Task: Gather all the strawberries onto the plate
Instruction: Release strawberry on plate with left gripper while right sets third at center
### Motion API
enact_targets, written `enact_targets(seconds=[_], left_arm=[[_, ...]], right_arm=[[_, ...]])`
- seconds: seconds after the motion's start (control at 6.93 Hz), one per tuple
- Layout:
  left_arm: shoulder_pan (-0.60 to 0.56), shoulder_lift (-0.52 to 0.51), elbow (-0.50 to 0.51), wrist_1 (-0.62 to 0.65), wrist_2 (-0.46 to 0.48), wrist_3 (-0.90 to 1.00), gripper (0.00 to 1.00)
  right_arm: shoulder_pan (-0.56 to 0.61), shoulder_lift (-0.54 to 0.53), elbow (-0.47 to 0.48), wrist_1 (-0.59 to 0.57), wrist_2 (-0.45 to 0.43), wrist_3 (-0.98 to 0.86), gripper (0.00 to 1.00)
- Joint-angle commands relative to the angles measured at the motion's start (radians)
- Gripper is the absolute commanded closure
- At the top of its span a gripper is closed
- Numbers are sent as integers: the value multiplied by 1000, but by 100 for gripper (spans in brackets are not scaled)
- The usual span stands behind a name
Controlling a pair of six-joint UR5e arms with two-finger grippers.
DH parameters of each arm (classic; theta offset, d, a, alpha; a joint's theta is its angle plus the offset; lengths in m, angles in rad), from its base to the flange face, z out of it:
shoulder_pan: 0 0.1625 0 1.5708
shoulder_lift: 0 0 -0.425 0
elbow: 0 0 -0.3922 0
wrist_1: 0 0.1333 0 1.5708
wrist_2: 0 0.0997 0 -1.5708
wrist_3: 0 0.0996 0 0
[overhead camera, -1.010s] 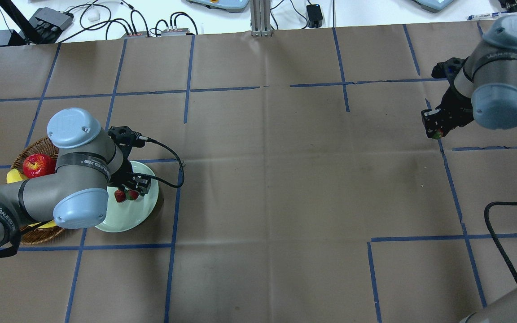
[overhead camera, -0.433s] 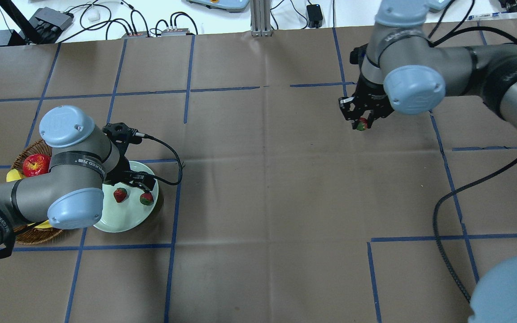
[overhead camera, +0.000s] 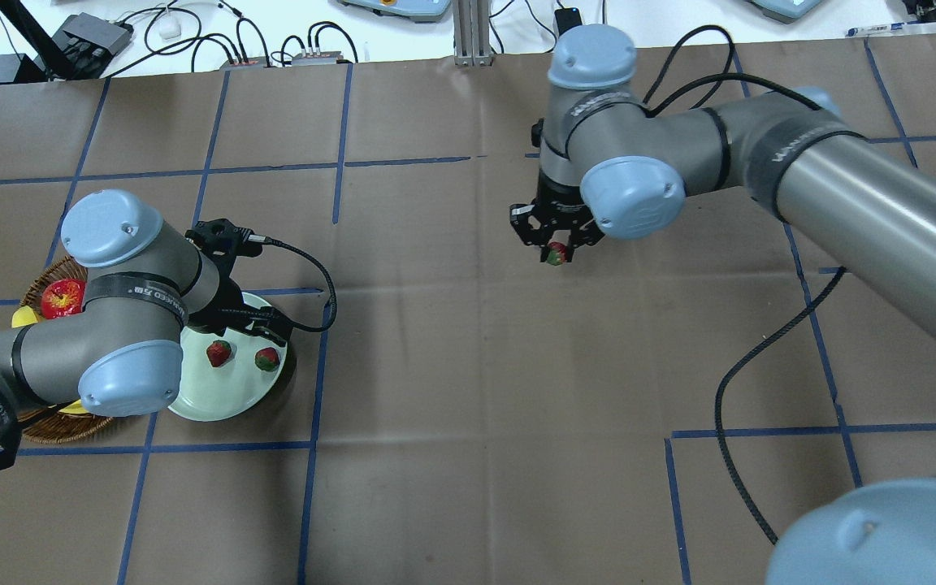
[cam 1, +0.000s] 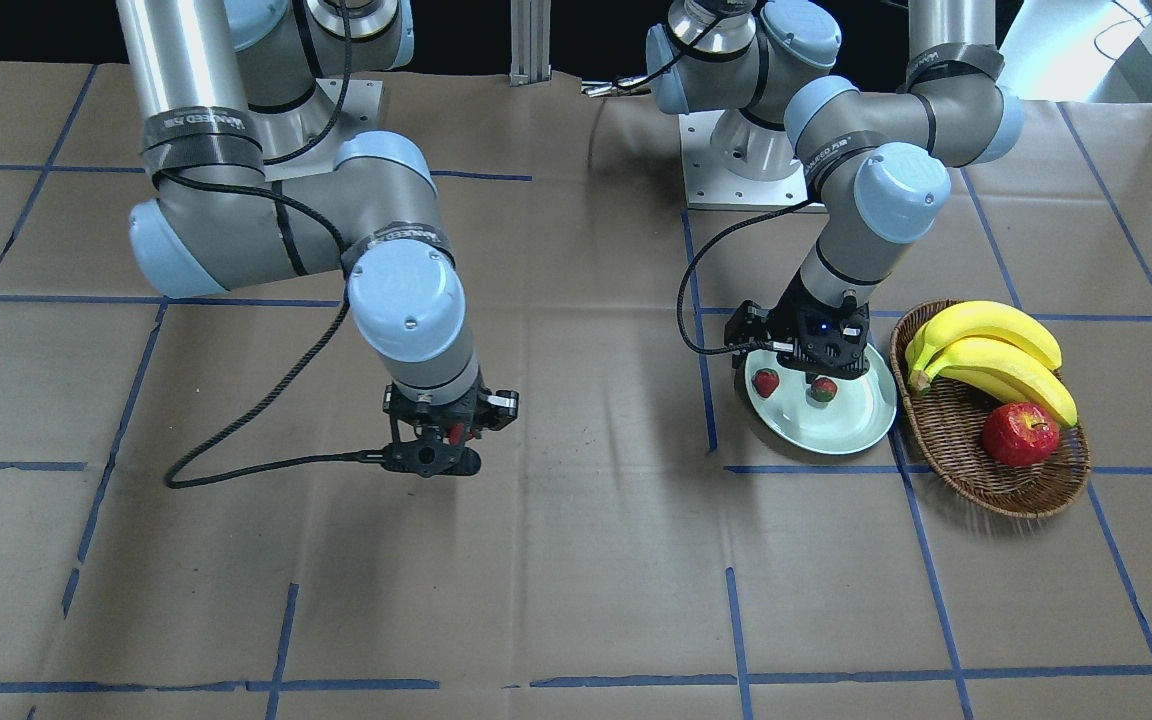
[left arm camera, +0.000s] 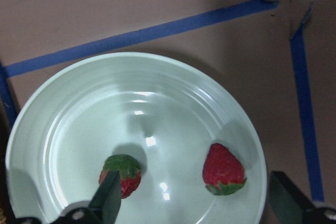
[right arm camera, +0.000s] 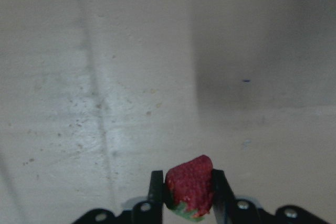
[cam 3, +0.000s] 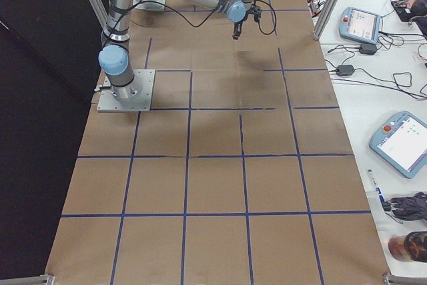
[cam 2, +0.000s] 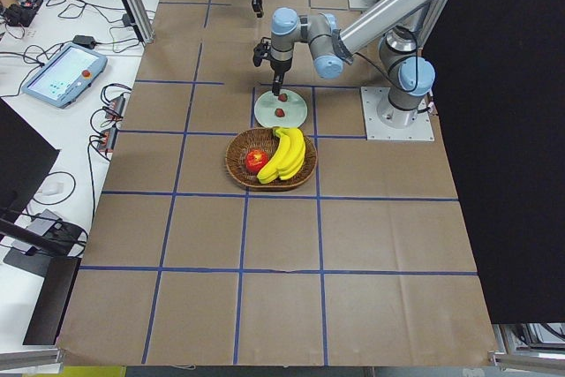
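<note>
Right end effector (overhead camera: 554, 244) grips strawberry (overhead camera: 555, 257); armband (overhead camera: 793, 146) lettering (white) illegible

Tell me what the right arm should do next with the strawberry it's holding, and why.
Probably carry it sideways toward the plate. The right claw is shut on the third strawberry over bare mid-table, well apart from the plate, where two strawberries already lie. The open left claw hangs over that plate, so approach with care.
</note>
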Motion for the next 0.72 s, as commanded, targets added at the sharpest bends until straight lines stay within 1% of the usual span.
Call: enact_targets(seconds=[0.0,0.14,0.29,0.43,0.58], left_arm=[[-8,35,-1,-20,-109,-81,1],[-10,38,-1,-20,-190,-125,1],[-25,31,-1,-17,-203,-183,1],[-28,23,-3,-14,-267,-225,1],[-31,15,-1,-5,-284,-247,1]], right_arm=[[54,91,-34,-36,14,82,94],[52,96,-35,-50,49,90,73],[54,96,-35,-50,58,95,4],[52,95,-35,-48,58,95,0],[49,92,-38,-48,58,93,0]])
